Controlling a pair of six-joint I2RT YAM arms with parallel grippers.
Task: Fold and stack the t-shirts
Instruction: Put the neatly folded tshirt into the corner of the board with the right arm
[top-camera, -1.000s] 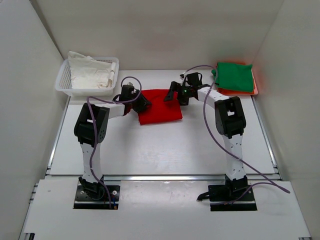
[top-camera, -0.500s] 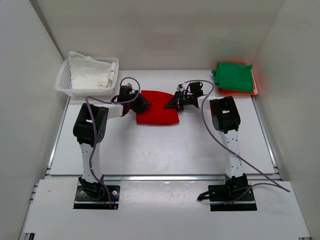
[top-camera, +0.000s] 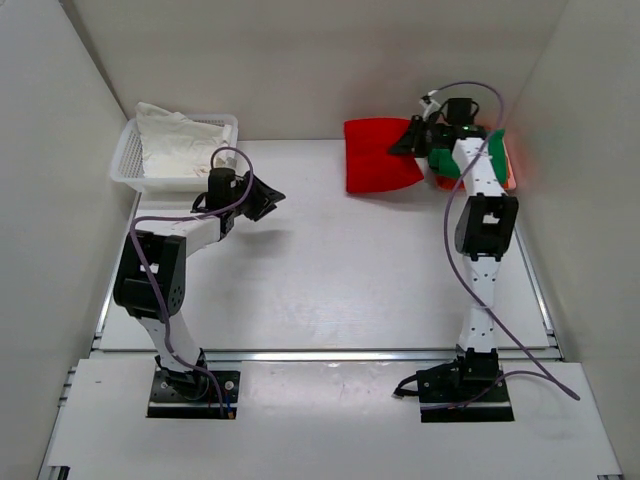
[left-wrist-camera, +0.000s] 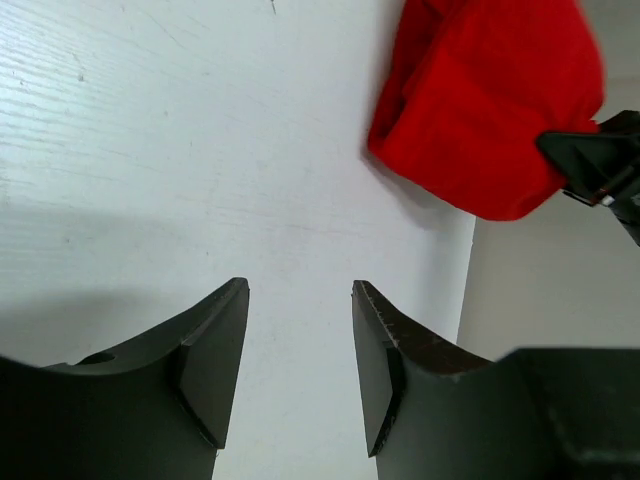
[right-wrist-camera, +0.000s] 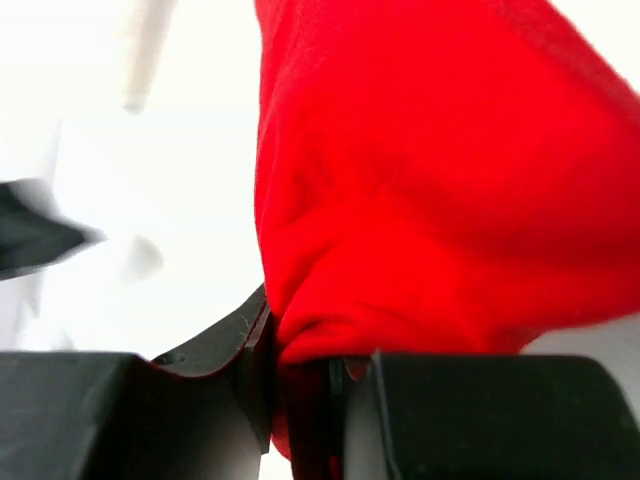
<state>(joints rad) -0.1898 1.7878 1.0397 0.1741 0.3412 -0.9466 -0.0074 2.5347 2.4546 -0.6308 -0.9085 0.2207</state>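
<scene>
The folded red t-shirt hangs lifted at the back right, pinched at its right edge by my right gripper. In the right wrist view the jaws of that gripper are shut on a fold of red fabric. Just right of it, a green t-shirt lies on an orange one, both partly hidden by the right arm. My left gripper hovers open over the bare table at the left. Nothing sits between its fingers, and the red t-shirt shows far ahead.
A white mesh basket holding crumpled white cloth stands at the back left, close behind the left arm. White walls enclose the table on three sides. Purple cables loop off both arms.
My right gripper shut on the red t-shirt and carried it up from the table's middle to the back right. My left gripper rose and drew back slightly leftward.
</scene>
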